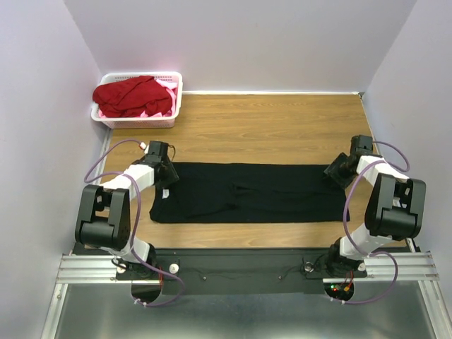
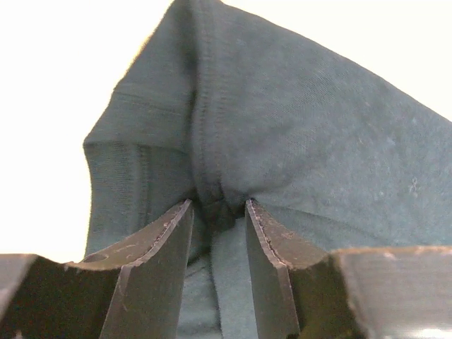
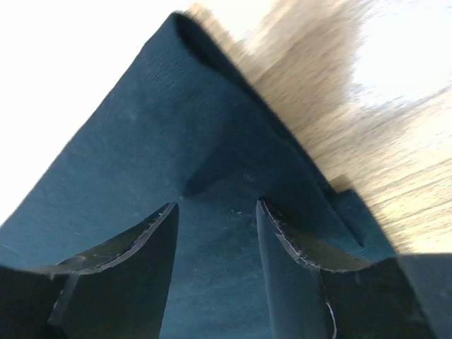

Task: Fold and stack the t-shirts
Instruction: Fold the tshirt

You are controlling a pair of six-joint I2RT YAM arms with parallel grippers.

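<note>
From above, the wooden table (image 1: 268, 120) stands inside 3 pale grey walls (image 1: 247, 42). A metal rail (image 1: 92, 268) runs along its near edge, and the 2 arms are fixed there. The black t-shirt (image 1: 254, 192) lies flat on the near half of the wood as a long band going from left to right. The left gripper (image 1: 168, 176) is at the far left corner of the band, and the right gripper (image 1: 332, 173) is at its far right corner. In the far left corner of the table there is a white basket (image 1: 138, 123). It holds a crumpled red t-shirt (image 1: 131, 95) with some pink cloth (image 1: 167, 88) under it, well apart from the black one.

In the left wrist view, the left gripper (image 2: 217, 205) is clenched on the black t-shirt (image 2: 296, 141). A seam is bunched between the 2 fingers (image 2: 166, 240), and the cloth rises from them like a tent. Everything behind it is washed out white.

In the right wrist view, the right gripper (image 3: 215, 205) also grasps the black t-shirt (image 3: 162, 120). The cloth passes between the fingertips with a folded edge above them. The wood of the table (image 3: 367, 127) appears blurred to the right, and the rest is bright white.
</note>
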